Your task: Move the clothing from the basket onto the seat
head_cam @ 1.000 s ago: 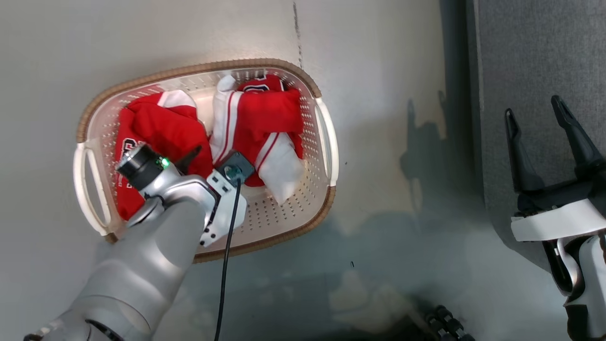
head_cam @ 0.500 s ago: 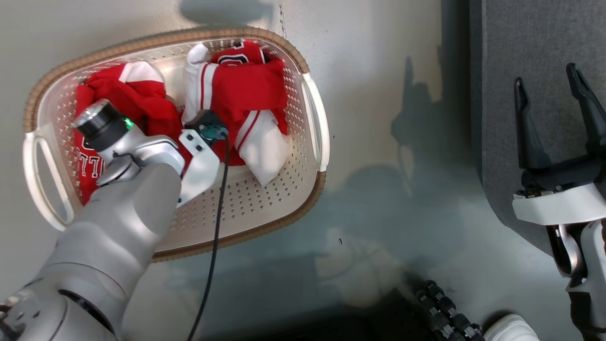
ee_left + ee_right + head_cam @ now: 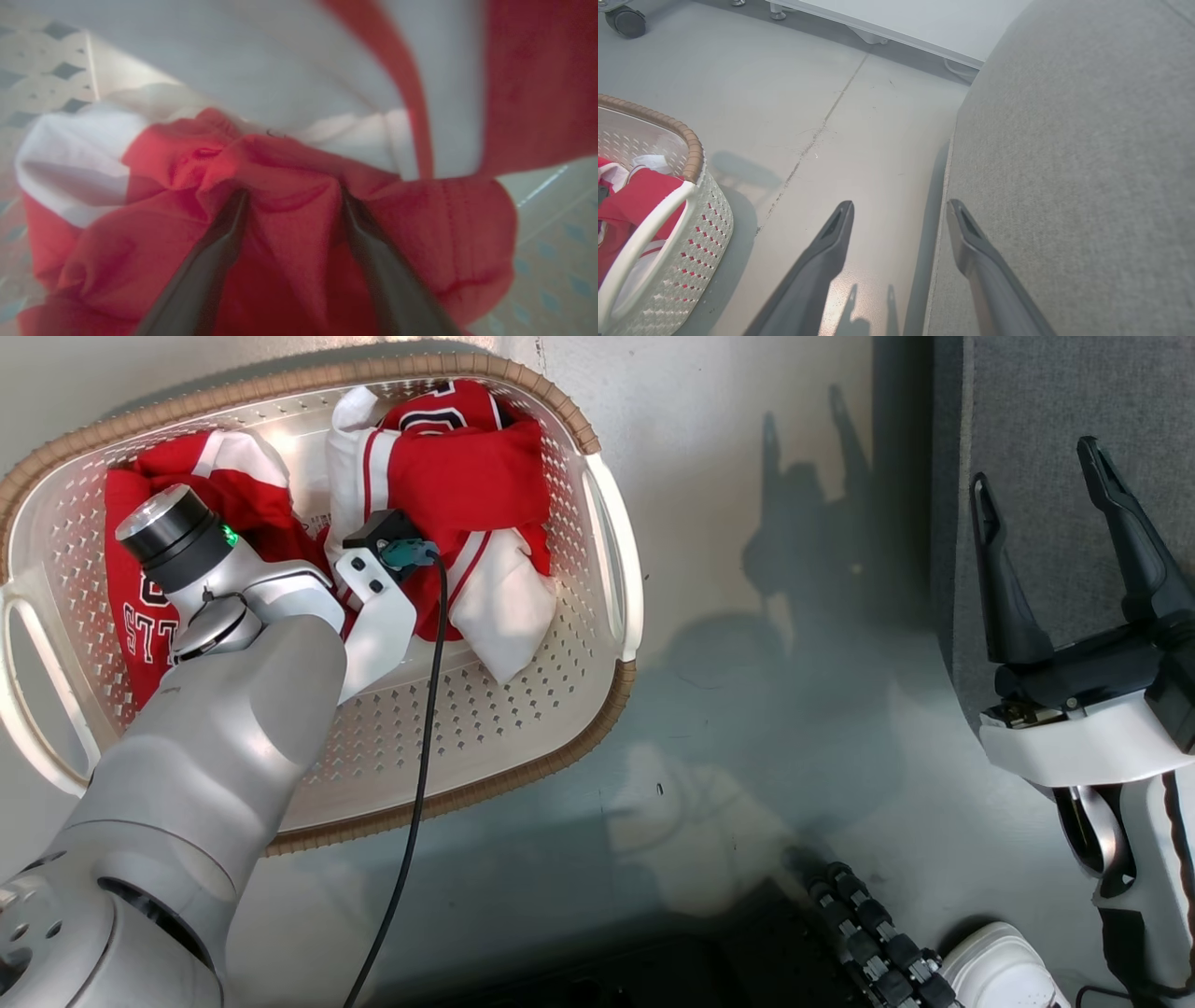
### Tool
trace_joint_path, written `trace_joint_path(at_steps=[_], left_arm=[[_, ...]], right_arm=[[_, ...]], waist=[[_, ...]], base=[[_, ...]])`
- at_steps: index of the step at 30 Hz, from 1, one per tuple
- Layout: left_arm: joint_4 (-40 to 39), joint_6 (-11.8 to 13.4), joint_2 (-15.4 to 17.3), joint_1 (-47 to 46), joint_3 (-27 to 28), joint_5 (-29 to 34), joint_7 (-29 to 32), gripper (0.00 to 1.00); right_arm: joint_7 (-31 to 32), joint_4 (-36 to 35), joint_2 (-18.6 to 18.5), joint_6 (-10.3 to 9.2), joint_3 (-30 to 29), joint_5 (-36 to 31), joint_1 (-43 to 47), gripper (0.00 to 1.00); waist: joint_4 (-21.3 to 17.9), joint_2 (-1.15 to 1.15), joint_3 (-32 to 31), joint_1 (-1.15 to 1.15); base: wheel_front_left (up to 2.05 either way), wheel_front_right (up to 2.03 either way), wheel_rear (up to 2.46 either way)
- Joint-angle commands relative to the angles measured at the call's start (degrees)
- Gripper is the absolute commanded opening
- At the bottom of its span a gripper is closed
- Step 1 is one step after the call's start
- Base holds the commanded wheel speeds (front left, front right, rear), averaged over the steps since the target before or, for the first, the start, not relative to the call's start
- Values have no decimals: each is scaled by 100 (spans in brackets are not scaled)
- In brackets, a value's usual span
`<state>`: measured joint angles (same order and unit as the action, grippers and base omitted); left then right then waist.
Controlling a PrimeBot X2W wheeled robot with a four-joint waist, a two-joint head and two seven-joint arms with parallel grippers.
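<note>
The cream basket with a brown rim stands on the floor at the upper left of the head view. Red clothing with white trim lies in it, beside a second red piece with white letters. My left arm reaches down into the basket and hides its own fingers. In the left wrist view my left gripper is open, its fingers pushed into the red clothing with a fold between them. My right gripper is open and empty at the edge of the grey seat.
Bare grey floor separates the basket from the seat. A black cable hangs from my left wrist. A black ribbed hose and a white rounded object sit at the bottom right. A caster wheel stands further off.
The head camera has shifted, so the basket sits further up and left in view. My left wrist has sunk deeper into the clothing, hiding the finger seen earlier. The right gripper stays open.
</note>
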<state>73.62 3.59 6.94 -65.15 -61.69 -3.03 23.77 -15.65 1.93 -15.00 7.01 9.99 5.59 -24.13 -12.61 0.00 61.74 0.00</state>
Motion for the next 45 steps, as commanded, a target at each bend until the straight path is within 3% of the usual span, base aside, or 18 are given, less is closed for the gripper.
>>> trace_joint_path(at_steps=[1, 6, 7, 8, 16, 21, 30, 34, 45], left_arm=[[45, -21, 102, -27, 15, -69, 78, 100], [48, 5, 98, -26, 66, -180, 188, 100], [51, 12, 95, -23, 79, -205, 225, 69], [51, 1, 81, -14, 80, -208, 251, 0], [38, 38, 40, 10, 265, -517, 205, 0], [30, 18, -69, 176, 231, -596, 46, 0], [25, 64, -337, 893, 154, -824, -574, 0], [-113, 128, -385, 1335, 230, -1045, -1147, 0], [-566, 406, -398, 2161, 594, -1741, -2859, 0]], right_arm=[[87, 160, 4, 83, 21, 131, 54, 100], [83, 137, 10, 82, 1, 104, 92, 100], [83, 139, 19, 82, 15, 97, 96, 100], [83, 143, 27, 82, 28, 93, 93, 100], [80, 176, 20, 73, 39, 122, -110, 100], [50, 221, -60, 45, -55, 37, -142, 100], [49, 373, -125, 48, -7, -164, 126, 100], [49, 536, -131, 48, -61, -197, 449, 100], [49, 835, 72, 48, -120, -216, 1197, 100]], waist=[[-11, 0, 14, 0], [-13, 0, 40, 0], [-11, 0, 44, 0], [-9, 0, 45, 0], [-14, 0, -32, 0], [48, 0, -413, 0], [421, 0, -1946, 0], [674, 0, -2826, 0], [1130, 0, -4487, 0]], base=[[0, 0, 0], [0, 0, 0], [0, 0, 0], [0, 0, 0], [0, 0, 0], [0, 0, 0], [0, 0, 0], [0, 0, 0], [0, 0, 0]])
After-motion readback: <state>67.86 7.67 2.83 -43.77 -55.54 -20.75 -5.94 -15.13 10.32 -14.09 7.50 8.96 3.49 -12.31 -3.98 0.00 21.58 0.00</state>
